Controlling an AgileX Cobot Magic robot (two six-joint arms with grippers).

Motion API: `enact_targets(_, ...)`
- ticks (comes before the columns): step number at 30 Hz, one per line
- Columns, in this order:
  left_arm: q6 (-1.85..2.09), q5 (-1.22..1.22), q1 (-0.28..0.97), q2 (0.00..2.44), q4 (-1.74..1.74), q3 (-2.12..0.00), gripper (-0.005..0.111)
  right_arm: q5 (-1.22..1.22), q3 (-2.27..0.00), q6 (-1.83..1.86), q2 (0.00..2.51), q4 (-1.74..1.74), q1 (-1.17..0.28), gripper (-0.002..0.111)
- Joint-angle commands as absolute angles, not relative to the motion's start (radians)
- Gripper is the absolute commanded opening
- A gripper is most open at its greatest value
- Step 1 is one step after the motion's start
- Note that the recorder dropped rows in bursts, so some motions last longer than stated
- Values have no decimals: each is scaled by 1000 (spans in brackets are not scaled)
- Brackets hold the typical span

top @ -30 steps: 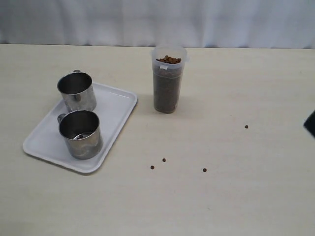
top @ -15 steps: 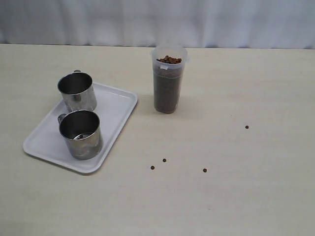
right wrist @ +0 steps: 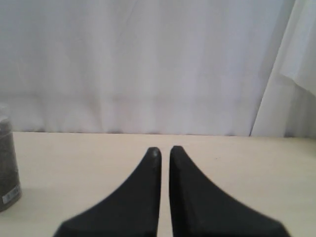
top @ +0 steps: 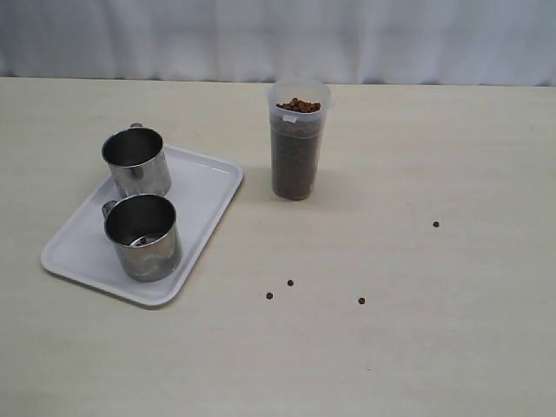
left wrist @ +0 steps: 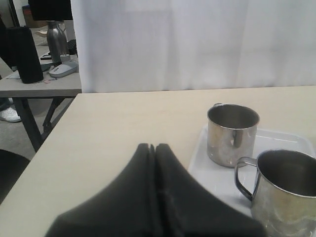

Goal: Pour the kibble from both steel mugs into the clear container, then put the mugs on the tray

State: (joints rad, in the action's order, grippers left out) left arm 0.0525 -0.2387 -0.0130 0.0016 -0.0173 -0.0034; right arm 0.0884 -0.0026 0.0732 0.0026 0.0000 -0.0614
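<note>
Fingers [left wrist: 140, 168] of the left gripper [left wrist: 153, 147] were pressed flat together, nothing between them. It hung over the table [top: 417, 365] just beside the tray [top: 208, 187], short of the mugs. Right gripper [right wrist: 165, 149] was closed too: only a hairline slit between the tips, nothing held, over bare tabletop and pointing at the curtain [top: 278, 35]. The container's wall showed at the edge of its wrist view.

Both mugs stood upright on the tray, apart from each other. Far mug [top: 135, 161] had its handle toward the curtain, near mug [top: 142, 236] had its handle toward the tray's left edge. Far mug looked empty. Near mug had a glint or speck at the bottom – couldn't tell which.

Container [top: 296, 156] stood upright on the table, right of the tray and clear of it. Kibble [top: 297, 105] filled it to a little below the rim.

Four loose pellets lay on the table – two close together [top: 290, 282] [top: 269, 295] in front of the container, one [top: 361, 301] further right, one [top: 436, 224] well off to the right.
</note>
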Motion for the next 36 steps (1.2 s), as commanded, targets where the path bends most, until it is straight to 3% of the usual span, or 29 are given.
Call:
enact_targets(1,50,-230,-11,0,-14,0,0,103,0,-71,0,-47,-56,5)
enact_targets(36,50,-229,-11,0,-14,0,0,209,0,-8,0,-42,-107,5)
